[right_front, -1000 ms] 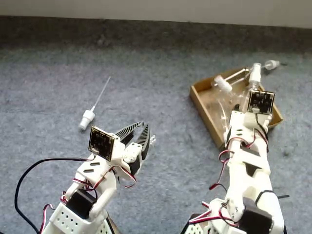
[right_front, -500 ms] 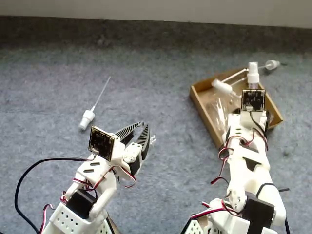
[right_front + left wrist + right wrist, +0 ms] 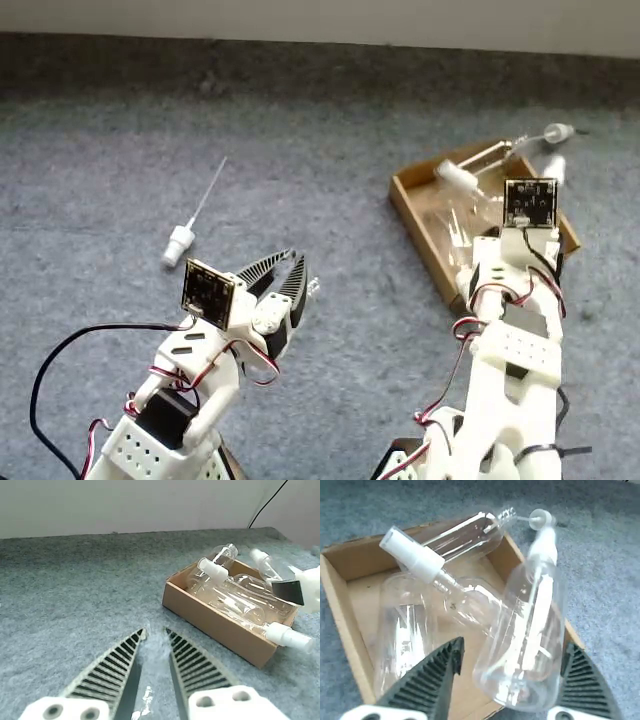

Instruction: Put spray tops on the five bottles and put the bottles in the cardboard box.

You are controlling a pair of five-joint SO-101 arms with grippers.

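The cardboard box lies on the grey carpet at the right and holds several clear bottles. My right gripper hovers over the box's far right side, open wide. Between its fingers, apart from the left one, a bottle with a white spray top lies tilted across the box's rim; its top points away. A loose spray top with a long tube lies on the carpet at the left. My left gripper sits low at the front left, open by a narrow gap and holding nothing.
Another bottle leans on the box's far rim, with a spray top just beyond its open neck. A clear bottle lies on the carpet under my left gripper. Open carpet stretches between the arms and toward the back.
The bottle in my right gripper went from upright to tilted over the box's rim, and the fingers have spread apart from it. The left arm has not moved.
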